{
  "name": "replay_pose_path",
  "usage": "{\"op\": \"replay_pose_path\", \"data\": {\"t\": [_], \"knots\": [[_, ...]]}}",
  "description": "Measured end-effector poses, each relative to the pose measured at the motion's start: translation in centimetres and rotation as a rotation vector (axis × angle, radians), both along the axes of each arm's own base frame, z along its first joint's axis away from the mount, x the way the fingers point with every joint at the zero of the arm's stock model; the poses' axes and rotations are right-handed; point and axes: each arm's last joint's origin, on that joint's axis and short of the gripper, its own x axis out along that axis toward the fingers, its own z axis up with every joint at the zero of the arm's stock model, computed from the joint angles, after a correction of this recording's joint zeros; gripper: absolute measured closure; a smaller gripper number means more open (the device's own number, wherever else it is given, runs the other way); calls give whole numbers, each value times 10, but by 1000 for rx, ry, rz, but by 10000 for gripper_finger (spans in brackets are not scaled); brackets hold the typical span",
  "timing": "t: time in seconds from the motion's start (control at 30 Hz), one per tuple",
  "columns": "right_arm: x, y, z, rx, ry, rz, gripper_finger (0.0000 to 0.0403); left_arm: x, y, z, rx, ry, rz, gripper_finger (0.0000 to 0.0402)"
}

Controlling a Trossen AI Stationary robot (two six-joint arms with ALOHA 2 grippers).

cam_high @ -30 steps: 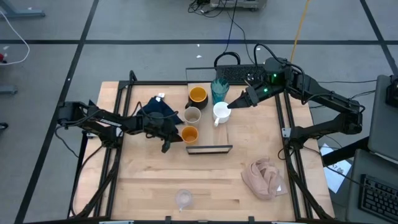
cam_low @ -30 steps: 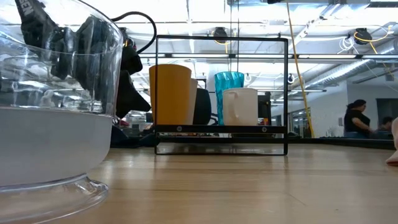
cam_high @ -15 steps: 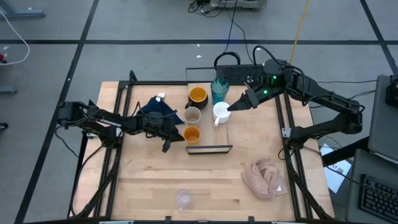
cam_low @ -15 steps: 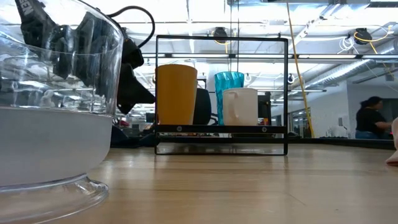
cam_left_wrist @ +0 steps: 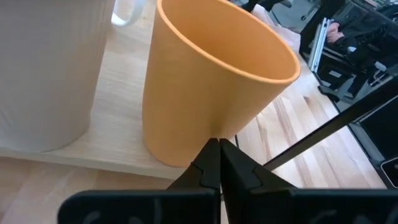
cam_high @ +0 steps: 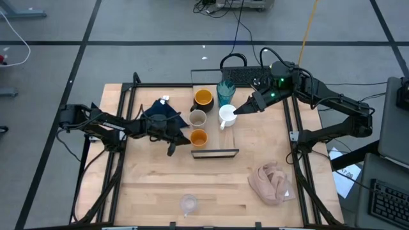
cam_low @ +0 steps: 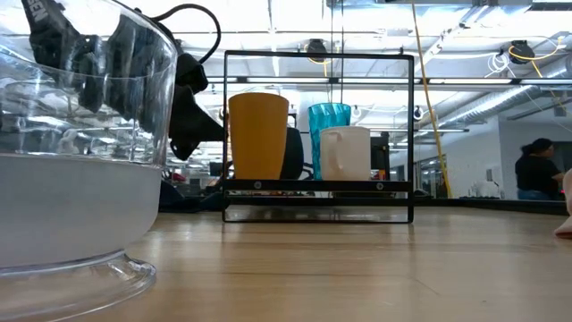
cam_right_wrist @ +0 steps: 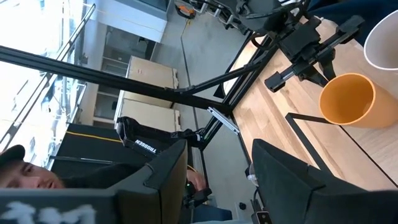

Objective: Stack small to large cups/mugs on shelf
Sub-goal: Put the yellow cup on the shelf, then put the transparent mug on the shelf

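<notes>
The small orange cup [cam_high: 198, 137] stands upright on the shelf [cam_high: 223, 137], near its front left corner. My left gripper [cam_left_wrist: 219, 152] is shut and meets it from the table's left. Behind the orange cup stand the grey-beige cup [cam_high: 198, 118] and the black mug [cam_high: 203, 97]. The teal tumbler [cam_high: 225, 91] and the white mug [cam_high: 227, 115] stand to their right. My right gripper [cam_high: 239, 108] hovers open above the white mug's right side, holding nothing. The clear glass [cam_high: 188, 204] stands on the table at the near edge. My left gripper touches the orange cup's side wall low down [cam_left_wrist: 214, 134] with the tips of its shut fingers. The fingers come nearly level from the table's left, tipped slightly down. The cup stands upright with its base on the shelf.
A dark navy cloth [cam_high: 165, 110] lies left of the shelf, under my left arm. A pink-beige cloth [cam_high: 271, 182] lies at the near right. A thin black frame [cam_low: 317, 55] rises around the shelf. A person [cam_low: 536, 170] is in the room beyond.
The orange cup has slid a little along the shelf toward the table's right, staying upright, in front of my shut left gripper, which has followed it. In the low view it now hides the grey-beige cup behind it.
</notes>
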Motion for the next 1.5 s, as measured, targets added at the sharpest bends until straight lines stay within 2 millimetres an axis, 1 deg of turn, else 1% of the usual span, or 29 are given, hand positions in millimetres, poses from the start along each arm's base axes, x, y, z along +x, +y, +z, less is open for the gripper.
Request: {"op": "replay_pose_path", "data": {"t": [0.13, 0.27, 0.43, 0.53, 0.63, 0.73, 0.83, 0.9, 1.0, 1.1, 1.2, 1.3, 1.4, 1.47, 1.5], "knots": [[0, 1, 0, -1, -1, 6, 232, 0, 1, -1, -8, 11, 25, 401], [0, 2, 0, 6, 1, 9, 232, -6, -3, -11, -106, 155, 30, 397], [-1, 2, 1, -48, -24, 25, 232, -11, -25, -18, -176, 282, -41, 399], [-1, 2, 1, -101, -45, 40, 232, -16, -37, -13, -237, 314, -54, 397], [-1, 2, 1, -155, -66, 55, 232, -21, -48, 3, -310, 281, -51, 400], [-1, 2, 1, -219, -85, 58, 232, -28, -57, 24, -368, 197, -33, 396], [2, 4, 1, -286, -109, 55, 232, -38, -63, 50, -466, 69, -5, 397], [6, 5, -1, -309, -126, 69, 232, -44, -67, 67, -546, -20, -26, 399], [14, 8, -9, -319, -147, 89, 232, -54, -72, 89, -658, -137, -85, 395], [23, 12, -20, -323, -195, 103, 232, -62, -77, 100, -759, -156, -104, 368], [31, 17, -32, -296, -259, 109, 232, -64, -86, 119, -814, -183, -127, 325], [38, 27, -44, -252, -334, 126, 232, -64, -98, 143, -793, -257, -156, 280], [42, 41, -59, -202, -384, 151, 232, -62, -108, 169, -779, -317, -169, 242], [44, 53, -70, -182, -388, 156, 232, -59, -115, 181, -763, -272, -178, 224], [44, 58, -75, -176, -382, 154, 232, -58, -119, 183, -746, -215, -174, 218]]}}
